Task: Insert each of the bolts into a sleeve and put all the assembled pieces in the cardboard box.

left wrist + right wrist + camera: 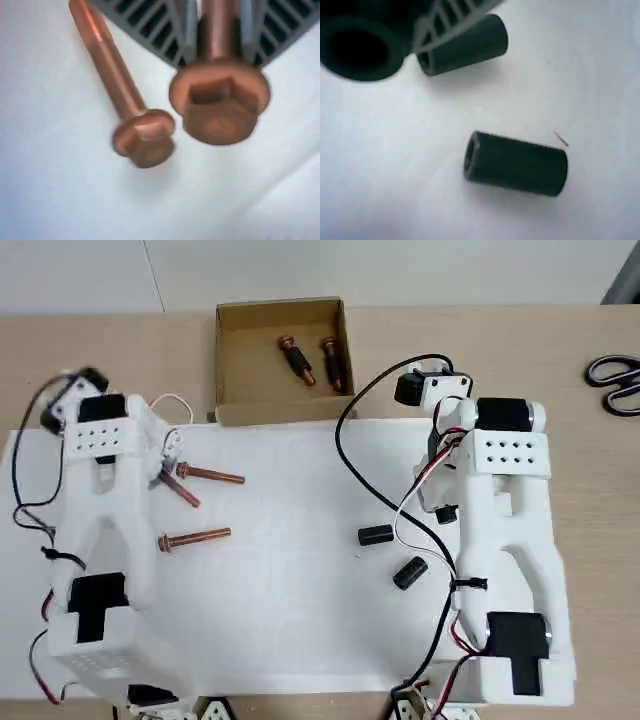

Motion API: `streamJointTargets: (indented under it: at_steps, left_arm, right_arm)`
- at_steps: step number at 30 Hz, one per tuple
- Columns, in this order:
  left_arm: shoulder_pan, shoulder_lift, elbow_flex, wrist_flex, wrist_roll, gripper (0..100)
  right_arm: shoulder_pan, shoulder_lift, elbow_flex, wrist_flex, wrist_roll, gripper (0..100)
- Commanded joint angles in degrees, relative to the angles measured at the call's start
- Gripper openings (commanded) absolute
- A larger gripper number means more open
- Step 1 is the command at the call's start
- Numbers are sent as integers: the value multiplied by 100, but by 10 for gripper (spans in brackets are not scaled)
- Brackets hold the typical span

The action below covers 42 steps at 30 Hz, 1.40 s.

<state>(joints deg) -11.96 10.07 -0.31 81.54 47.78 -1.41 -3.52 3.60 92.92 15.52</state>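
My left gripper (pixel 165 472) (pixel 217 50) is shut on a copper bolt (pixel 218 97) (pixel 181 489), its hex head facing the wrist camera, low over the white mat. A second bolt (pixel 125 95) (pixel 212 475) lies right beside it, and a third bolt (pixel 195 538) lies nearer the front. My right gripper (pixel 445 508) is shut on a black sleeve (pixel 357 45) (pixel 446 512). Two loose sleeves lie on the mat, one (pixel 465 45) (pixel 376 535) close to the gripper and another (pixel 515 162) (pixel 410 572). The cardboard box (pixel 232 360) at the back holds two assembled pieces (pixel 297 360).
The white mat (pixel 290 620) covers the table between both arms. Scissors (pixel 615 380) lie at the back right on the bare wood. A black cable (pixel 345 450) loops from the right arm across the mat near the box.
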Motion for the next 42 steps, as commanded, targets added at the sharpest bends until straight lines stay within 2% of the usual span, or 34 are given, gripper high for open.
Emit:
streamJointTargets:
  at_steps: [1, 6, 11, 18, 28, 36, 42]
  left_arm:
    - [141, -26, -681, 352, -519, 6]
    - [404, -26, -1692, 1090, -958, 6]
    - [695, -35, -2949, 1899, -1688, 6]
    - [791, -853, -3591, 1881, -2215, 6]
    - [1371, -2453, -2501, 1881, -2532, 6]
    - [1890, -4079, -673, 1864, -2760, 6]
    - [1916, -5459, 998, 1354, -3103, 6]
  right_arm:
    - [-22, -321, -26, -22, -62, 7]
    - [-31, -936, 0, 110, -70, 7]
    - [-426, -1956, 615, 101, -70, 4]
    - [-558, -2932, 1846, 75, -26, 4]
    - [-602, -3275, 1952, 259, -53, 6]
    - [-602, -3284, 1952, 374, -44, 5]
    - [-602, -3829, 1952, 356, -53, 5]
